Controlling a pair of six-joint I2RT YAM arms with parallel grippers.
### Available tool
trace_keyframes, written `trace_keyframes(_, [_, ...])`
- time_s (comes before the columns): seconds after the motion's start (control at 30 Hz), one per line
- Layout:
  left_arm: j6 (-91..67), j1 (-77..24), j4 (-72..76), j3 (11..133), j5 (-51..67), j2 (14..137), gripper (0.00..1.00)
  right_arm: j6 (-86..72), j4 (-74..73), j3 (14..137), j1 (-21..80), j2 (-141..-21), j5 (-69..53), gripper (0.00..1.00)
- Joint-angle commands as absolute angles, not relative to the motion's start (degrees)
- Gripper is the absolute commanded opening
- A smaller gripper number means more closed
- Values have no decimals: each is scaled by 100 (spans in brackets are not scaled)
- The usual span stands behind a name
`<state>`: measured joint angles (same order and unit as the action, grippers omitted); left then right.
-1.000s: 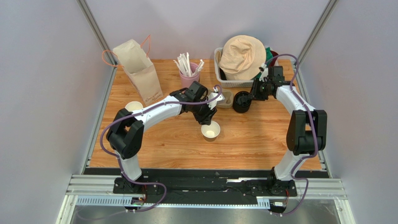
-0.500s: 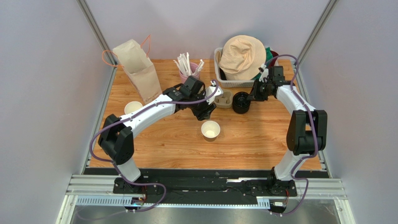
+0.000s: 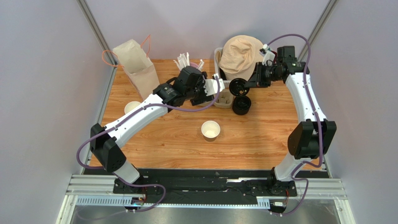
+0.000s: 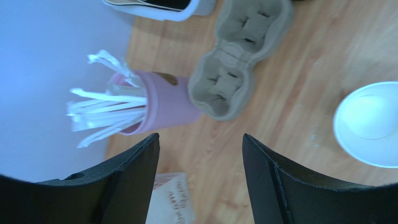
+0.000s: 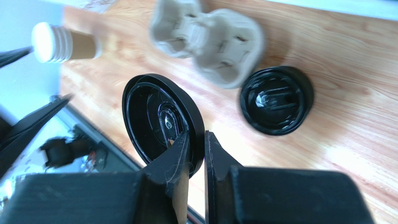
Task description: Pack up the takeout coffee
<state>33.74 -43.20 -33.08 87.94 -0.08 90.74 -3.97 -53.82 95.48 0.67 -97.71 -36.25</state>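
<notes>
The brown paper cup (image 3: pixel 210 130), white inside and lidless, stands upright on the middle of the table; it also shows at the right edge of the left wrist view (image 4: pixel 371 123). My left gripper (image 3: pixel 204 95) is open and empty (image 4: pixel 200 137), raised behind the cup, near the pulp cup carrier (image 3: pixel 225 99). My right gripper (image 3: pixel 247 85) is shut on the rim of one black lid (image 3: pixel 239 87), held on edge in the air above the stack of black lids (image 3: pixel 241 104). In the right wrist view the fingers (image 5: pixel 196 135) pinch the lid (image 5: pixel 161 121).
A paper bag (image 3: pixel 138 70) stands at the back left, with a stack of lidless cups (image 3: pixel 132 107) in front of it. A pink cup of straws (image 3: pixel 188 65) and a basket with a hat (image 3: pixel 243 58) stand at the back. Side walls close in.
My left gripper has left the cup and risen back towards the carrier, open. My right gripper has lifted one black lid off the stack and raised it.
</notes>
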Motion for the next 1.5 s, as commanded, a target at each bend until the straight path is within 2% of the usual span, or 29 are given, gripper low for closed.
trace_keyframes(0.0, [5271,-4850,-2717,8676,-1659,8877,74,-44,-6563,10308,53,-9474,-4455,10])
trace_keyframes(0.2, [6959,-5159,-1707,8139,-2180,8543,74,-62,-6653,10354,53,-9360,-4719,10])
trace_keyframes(0.3, [7873,-5273,-557,7683,-2189,8359,75,-9,-6793,10354,53,-9369,-4921,10])
trace_keyframes(0.43, [8786,-5361,585,7112,-1619,8008,75,324,-7075,10441,53,-9369,-5080,11])
trace_keyframes(0.6, [9518,-5615,1457,6092,-854,7603,80,413,-7233,10459,53,-9325,-5133,12])
trace_keyframes(0.67, [9659,-5738,1529,5819,-458,7445,84,404,-7190,10433,62,-9290,-5133,12])
trace_keyframes(0.83, [9694,-5862,1345,5783,-71,7462,84,378,-7101,10327,53,-9158,-5142,12])
trace_keyframes(1.47, [9721,-6143,1468,6249,132,8341,79,642,-7154,9747,53,-8754,-5264,12])
